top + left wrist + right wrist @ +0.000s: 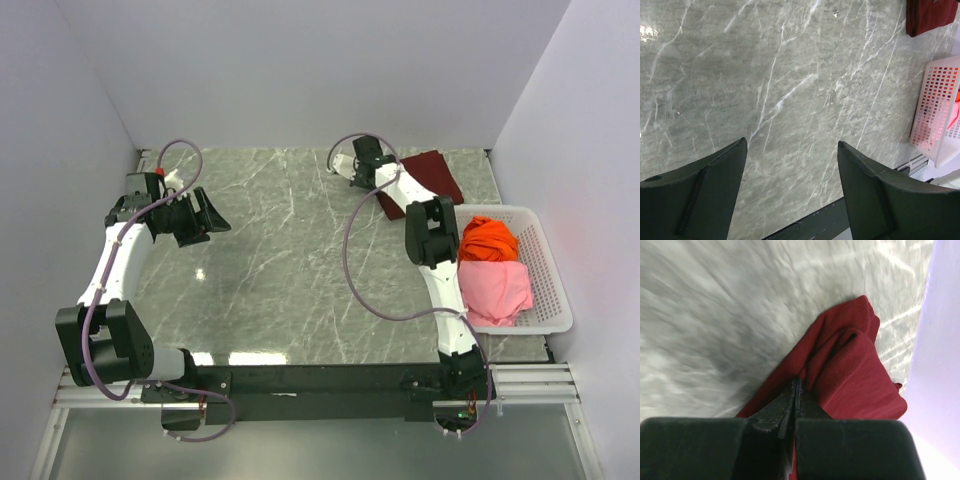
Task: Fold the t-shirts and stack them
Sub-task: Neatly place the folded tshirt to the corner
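Note:
The dark maroon-red t-shirt (432, 176) lies folded into a rectangle at the table's far right, and it shows in the left wrist view (927, 15) and the right wrist view (860, 370). My right gripper (385, 168) (797, 380) is shut on a fold at its near-left edge, the cloth bunching up ahead of the fingers. The orange t-shirt (488, 240) and the pink t-shirt (495, 288) lie bundled in the white basket (548, 262). My left gripper (212, 218) (792, 141) is open and empty above bare table at the left.
The white perforated basket stands against the right wall and also shows in the left wrist view (935, 110). The grey marble table (280, 260) is walled at the back and on both sides. A black rail runs along its near edge.

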Robot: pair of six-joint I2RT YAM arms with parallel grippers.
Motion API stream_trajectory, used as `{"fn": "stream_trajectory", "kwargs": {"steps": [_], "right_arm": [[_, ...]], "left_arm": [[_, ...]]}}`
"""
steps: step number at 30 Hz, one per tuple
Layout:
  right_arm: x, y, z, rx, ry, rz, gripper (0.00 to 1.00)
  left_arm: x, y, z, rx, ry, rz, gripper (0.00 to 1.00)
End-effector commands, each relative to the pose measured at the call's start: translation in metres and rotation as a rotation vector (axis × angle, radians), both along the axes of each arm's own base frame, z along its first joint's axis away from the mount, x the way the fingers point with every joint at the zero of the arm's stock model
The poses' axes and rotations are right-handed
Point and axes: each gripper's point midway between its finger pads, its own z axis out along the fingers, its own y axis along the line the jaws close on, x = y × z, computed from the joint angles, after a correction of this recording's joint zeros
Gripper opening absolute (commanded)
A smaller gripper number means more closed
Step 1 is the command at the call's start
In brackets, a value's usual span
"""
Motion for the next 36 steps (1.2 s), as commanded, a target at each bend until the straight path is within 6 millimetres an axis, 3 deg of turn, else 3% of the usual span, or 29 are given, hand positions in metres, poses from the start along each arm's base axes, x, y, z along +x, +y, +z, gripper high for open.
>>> {"fn": "stream_trajectory", "kwargs": {"steps": [1, 13, 29, 32, 35, 36], "right_arm": [[0.005, -0.025, -0.015, -0.049, 0.006, -0.026, 0.0], [0.02, -0.08, -0.018, -0.112, -0.018, -0.099, 0.0], [0.033, -0.122, -0.015, -0.158, -0.06, -0.147, 0.0], [0.032, -0.122, -0.014, -0.164, -0.055, -0.141, 0.0], [0.028, -0.108, -0.009, -0.142, -0.057, -0.114, 0.0], [0.029, -0.098, 0.002, -0.133, -0.082, -0.095, 0.0]], "left_arm": [[0.008, 0.002, 0.01, 0.011, -0.046, -0.01, 0.78], [0.007, 0.003, 0.009, 0.012, -0.047, -0.009, 0.78], [0.007, 0.003, 0.01, 0.016, -0.054, -0.008, 0.78], [0.006, 0.002, 0.009, 0.009, -0.051, -0.007, 0.78], [0.006, 0.002, 0.009, 0.007, -0.053, -0.009, 0.78], [0.007, 0.002, 0.009, 0.008, -0.052, -0.008, 0.78]]}}
